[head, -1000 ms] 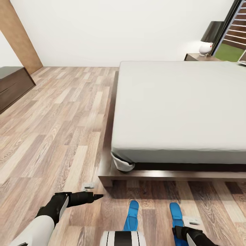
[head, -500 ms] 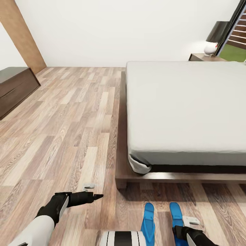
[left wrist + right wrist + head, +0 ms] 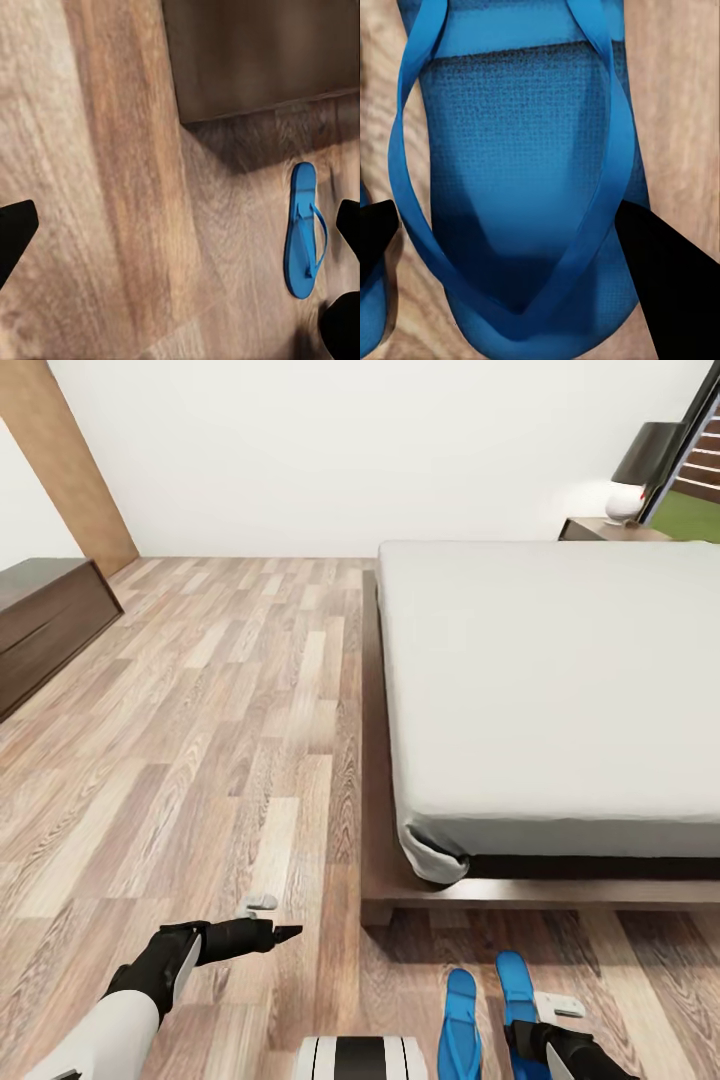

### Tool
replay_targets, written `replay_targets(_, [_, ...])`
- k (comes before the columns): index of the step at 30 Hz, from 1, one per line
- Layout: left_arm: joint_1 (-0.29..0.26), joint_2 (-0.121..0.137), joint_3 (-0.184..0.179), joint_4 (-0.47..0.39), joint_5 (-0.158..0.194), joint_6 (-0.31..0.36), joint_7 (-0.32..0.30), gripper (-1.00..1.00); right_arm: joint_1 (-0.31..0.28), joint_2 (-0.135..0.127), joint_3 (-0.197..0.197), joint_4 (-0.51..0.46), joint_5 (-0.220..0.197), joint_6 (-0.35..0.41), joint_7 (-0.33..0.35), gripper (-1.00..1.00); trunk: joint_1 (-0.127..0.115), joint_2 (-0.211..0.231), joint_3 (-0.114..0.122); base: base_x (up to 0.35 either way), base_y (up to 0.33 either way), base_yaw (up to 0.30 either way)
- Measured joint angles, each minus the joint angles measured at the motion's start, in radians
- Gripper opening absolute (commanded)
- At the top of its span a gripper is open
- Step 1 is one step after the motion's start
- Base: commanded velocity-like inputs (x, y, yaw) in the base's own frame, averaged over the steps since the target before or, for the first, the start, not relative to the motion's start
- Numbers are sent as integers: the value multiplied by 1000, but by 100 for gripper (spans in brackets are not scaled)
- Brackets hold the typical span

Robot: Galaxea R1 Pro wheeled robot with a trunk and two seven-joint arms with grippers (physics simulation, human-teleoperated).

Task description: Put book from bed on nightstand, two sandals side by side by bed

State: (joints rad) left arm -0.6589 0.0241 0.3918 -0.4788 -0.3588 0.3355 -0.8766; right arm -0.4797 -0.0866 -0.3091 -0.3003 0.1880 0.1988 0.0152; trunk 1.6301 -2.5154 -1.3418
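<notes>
The bed, a bare off-white mattress on a dark wood frame, takes up the right of the head view. One blue sandal lies on the floor by the bed's near corner. The other sandal sits just right of it, with my right gripper shut on its toe end. The right wrist view shows that sandal close up between the right gripper fingers. My left gripper hangs open above bare floor to the left. The left gripper camera sees the floor sandal. A nightstand stands beyond the bed. The book is out of view.
A white lamp sits on the nightstand, next to a black-framed window. A dark dresser stands at the far left by a brown door. Wide plank floor stretches left of the bed.
The view has shifted, so the bed and the floor sandal sit further right in the picture. The held sandal stayed with my right gripper, and the gap between the two sandals has narrowed.
</notes>
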Motion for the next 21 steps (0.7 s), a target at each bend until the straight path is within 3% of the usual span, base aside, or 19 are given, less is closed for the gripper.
replay_targets(5, [0,0,0,0,0,-1,0,100,0,0,0,0,0,0,0,-100,0,0,0,11,9,0])
replay_targets(21, [0,0,-1,0,0,0,1,100,0,-1,-2,-6,0,9,-1,-100,7,-4,-62,0,0,0])
